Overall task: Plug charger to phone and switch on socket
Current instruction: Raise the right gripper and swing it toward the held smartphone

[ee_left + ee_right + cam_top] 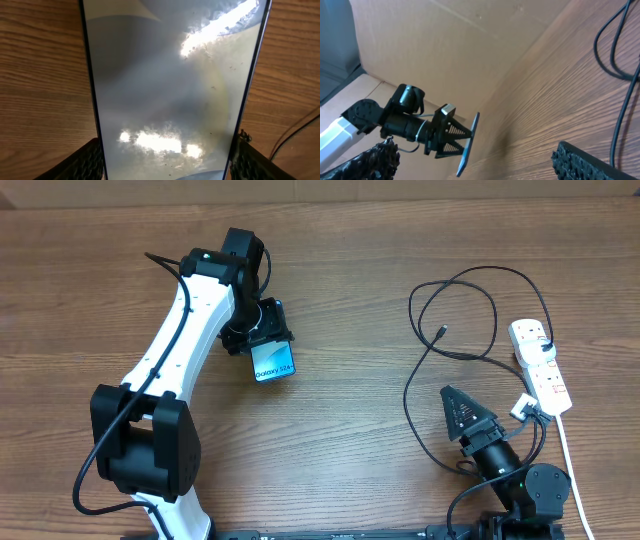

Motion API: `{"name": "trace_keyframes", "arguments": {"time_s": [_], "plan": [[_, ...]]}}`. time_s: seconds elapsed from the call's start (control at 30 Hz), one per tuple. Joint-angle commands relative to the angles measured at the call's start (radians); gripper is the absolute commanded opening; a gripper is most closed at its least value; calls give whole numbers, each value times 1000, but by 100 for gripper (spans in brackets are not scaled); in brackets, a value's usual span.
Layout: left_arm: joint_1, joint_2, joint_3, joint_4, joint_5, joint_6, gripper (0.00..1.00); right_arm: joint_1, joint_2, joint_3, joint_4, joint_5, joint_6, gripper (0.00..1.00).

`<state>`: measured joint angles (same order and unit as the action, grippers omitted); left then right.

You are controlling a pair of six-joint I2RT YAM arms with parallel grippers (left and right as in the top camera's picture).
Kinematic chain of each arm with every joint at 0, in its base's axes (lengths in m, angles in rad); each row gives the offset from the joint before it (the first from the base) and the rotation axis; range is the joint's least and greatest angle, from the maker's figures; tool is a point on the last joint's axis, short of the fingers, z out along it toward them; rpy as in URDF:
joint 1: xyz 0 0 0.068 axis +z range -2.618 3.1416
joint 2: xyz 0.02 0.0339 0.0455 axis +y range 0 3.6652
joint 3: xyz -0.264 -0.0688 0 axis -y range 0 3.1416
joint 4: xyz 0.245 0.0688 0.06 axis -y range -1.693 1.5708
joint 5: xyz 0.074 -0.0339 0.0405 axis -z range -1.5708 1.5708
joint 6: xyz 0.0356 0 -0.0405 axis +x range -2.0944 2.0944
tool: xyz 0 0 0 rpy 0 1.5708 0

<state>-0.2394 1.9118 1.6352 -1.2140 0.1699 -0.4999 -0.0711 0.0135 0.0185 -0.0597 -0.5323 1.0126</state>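
Blue-screened phone [274, 364], long axis aslant

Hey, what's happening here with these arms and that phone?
The left pincer grips a slim smartphone with a bright blue screen, lifted above the wooden table. The thin black charger cable lies looped on the table, its small connector free, not yet in the phone. The right pincer hangs open near the white power strip, holding nothing.

You had an evenly lit, sharp overhead view, with soft shadows beside the left arm [185, 330] on the surface [340, 430]. In your left wrist view, bright glare smeared across the phone [170, 90] glass, and your left fingers looked dark.
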Motion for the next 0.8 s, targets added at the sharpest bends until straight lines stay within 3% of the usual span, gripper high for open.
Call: {"name": "trace_keyframes", "arguments": {"time_s": [0.0, 0.13, 0.37, 0.57, 0.77], "plan": [[5, -3, 30, 5, -24, -39, 54, 4, -10, -10, 5, -55, -26, 100], [5, -3, 30, 3, -24, -76, 54, 4, 21, 12, -45, -84, -47, 99], [4, -3, 30, 3, -23, -115, 53, 4, 175, 135, -360, 14, -188, 99], [4, -3, 30, -5, -19, -180, 54, 4, 340, 291, -511, 81, -238, 99], [3, -3, 30, -5, 34, -216, 54, 4, 501, 489, -790, 135, -289, 99]]}}
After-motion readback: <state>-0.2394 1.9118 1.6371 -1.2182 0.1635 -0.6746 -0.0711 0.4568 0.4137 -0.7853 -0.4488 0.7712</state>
